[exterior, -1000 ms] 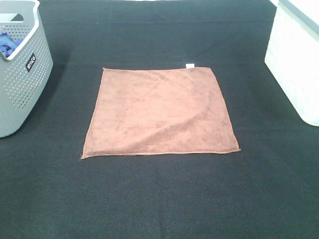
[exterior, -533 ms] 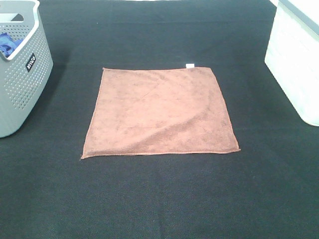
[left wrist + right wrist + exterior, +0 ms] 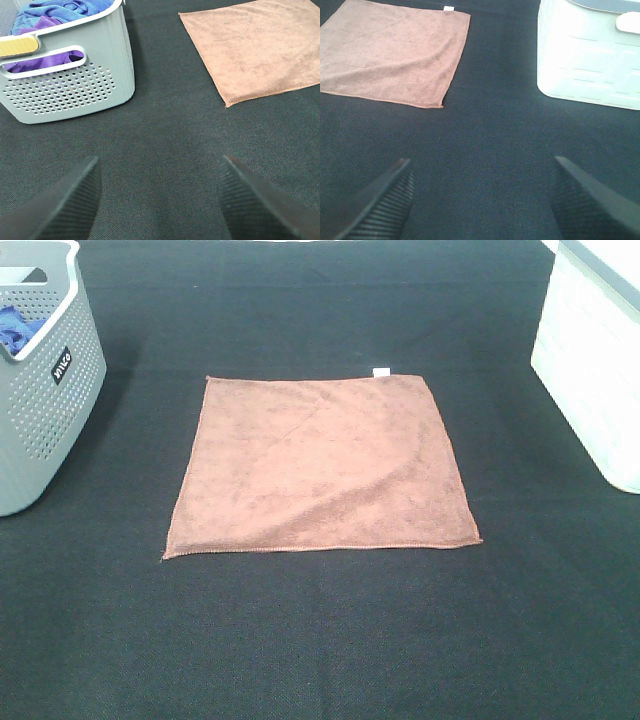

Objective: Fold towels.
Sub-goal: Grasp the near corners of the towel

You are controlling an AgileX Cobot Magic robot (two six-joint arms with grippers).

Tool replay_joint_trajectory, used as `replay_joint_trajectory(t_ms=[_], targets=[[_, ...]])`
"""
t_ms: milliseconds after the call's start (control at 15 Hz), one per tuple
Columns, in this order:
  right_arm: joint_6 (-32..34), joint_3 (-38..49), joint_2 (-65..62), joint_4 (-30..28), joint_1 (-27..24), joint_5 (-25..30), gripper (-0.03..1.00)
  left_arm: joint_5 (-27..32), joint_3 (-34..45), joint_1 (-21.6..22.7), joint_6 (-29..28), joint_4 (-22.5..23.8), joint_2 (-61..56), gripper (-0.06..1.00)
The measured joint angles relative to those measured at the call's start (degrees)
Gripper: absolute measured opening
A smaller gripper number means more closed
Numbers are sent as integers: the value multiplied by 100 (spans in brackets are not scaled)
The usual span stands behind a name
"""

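Note:
A square reddish-brown towel (image 3: pixel 320 465) lies flat and unfolded in the middle of the black table, with a small white tag (image 3: pixel 381 372) at its far right corner. It also shows in the left wrist view (image 3: pixel 255 47) and in the right wrist view (image 3: pixel 390 55). Neither arm shows in the high view. My left gripper (image 3: pixel 160 197) is open and empty over bare table, short of the towel's near left corner. My right gripper (image 3: pixel 482 197) is open and empty over bare table, short of the towel's near right corner.
A grey perforated basket (image 3: pixel 40 390) stands at the left edge, holding blue and purple cloths (image 3: pixel 50 15). A white bin (image 3: pixel 595 360) stands at the right edge. The black table cloth (image 3: pixel 320 640) runs from the towel to the front edge.

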Motion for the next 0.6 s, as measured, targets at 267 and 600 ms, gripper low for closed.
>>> replay_joint_trajectory(t_ms=[267,600], targets=[[0,0,0,0,0,0,71,0,0,0,0,0,0,64],[0,0,0,0,0,0,71,0,0,0,0,0,0,64]])
